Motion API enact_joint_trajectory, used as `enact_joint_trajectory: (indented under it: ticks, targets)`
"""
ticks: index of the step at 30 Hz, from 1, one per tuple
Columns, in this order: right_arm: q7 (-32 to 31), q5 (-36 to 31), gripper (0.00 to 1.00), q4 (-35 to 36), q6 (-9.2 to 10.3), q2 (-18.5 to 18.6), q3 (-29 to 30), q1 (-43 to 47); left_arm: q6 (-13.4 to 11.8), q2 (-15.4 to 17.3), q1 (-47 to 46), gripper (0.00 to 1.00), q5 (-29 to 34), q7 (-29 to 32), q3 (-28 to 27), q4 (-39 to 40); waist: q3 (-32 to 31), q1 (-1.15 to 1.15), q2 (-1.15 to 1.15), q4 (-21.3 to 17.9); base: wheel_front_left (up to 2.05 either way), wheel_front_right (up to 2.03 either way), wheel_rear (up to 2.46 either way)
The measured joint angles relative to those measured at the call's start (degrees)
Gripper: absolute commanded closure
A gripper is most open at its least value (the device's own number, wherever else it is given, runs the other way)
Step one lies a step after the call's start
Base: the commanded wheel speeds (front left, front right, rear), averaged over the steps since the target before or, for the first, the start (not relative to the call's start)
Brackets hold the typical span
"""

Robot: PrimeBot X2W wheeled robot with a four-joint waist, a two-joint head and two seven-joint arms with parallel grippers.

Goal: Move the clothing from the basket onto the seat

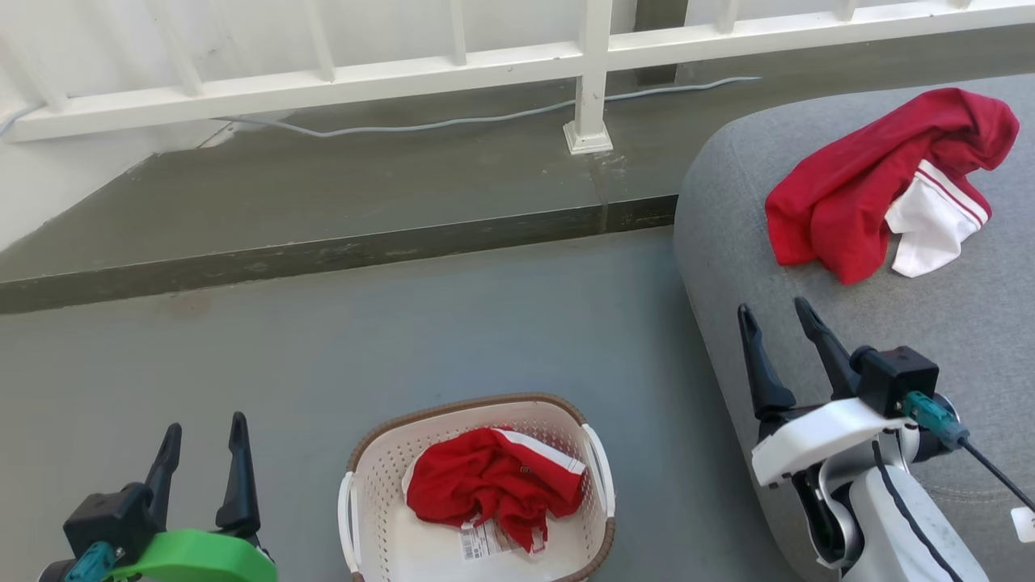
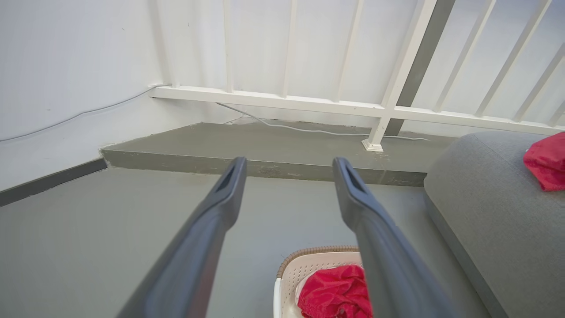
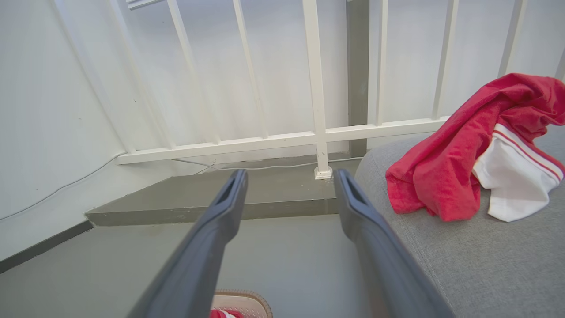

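**Clothing in basket and on seat**

One garment bunched in basket, over a sticker — print unreadable; second garment near seat's far edge, long axis diagonal. Fingers of left gripper and right gripper spread, empty.

On the plain grey seat, near its far edge, the garment is bright red with a white panel crossed by thin red stripes. The second garment is red with a white stripe. The basket is cream-white, dotted with holes and rimmed in brown weave. The left gripper is dark on green, the right gripper dark on white.
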State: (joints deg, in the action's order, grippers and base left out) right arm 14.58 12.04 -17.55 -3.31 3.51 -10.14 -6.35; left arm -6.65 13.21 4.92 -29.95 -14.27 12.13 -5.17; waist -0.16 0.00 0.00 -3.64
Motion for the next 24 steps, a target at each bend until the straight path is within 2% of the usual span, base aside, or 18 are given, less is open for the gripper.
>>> enact_joint_trajectory:
  ticks: [6, 24]
  targets:
    - [0.00, 0.00, 0.00, 1.32, 0.92, -0.05, 0.01, 1.28, 0.00, -0.37, 1.57, 0.00, 0.52, 0.00, -1.15, 1.02, -0.12, 0.00, 0.00, 0.02, 0.00, 0.00, 0.00]
    - [0.00, 0.00, 0.00, 4.12, 1.51, -0.24, -0.40, 3.44, 0.08, -1.44, 3.63, 0.00, 3.12, 0.00, -2.22, 3.74, 0.10, 0.00, 0.00, -0.11, 0.00, 0.00, 0.00]
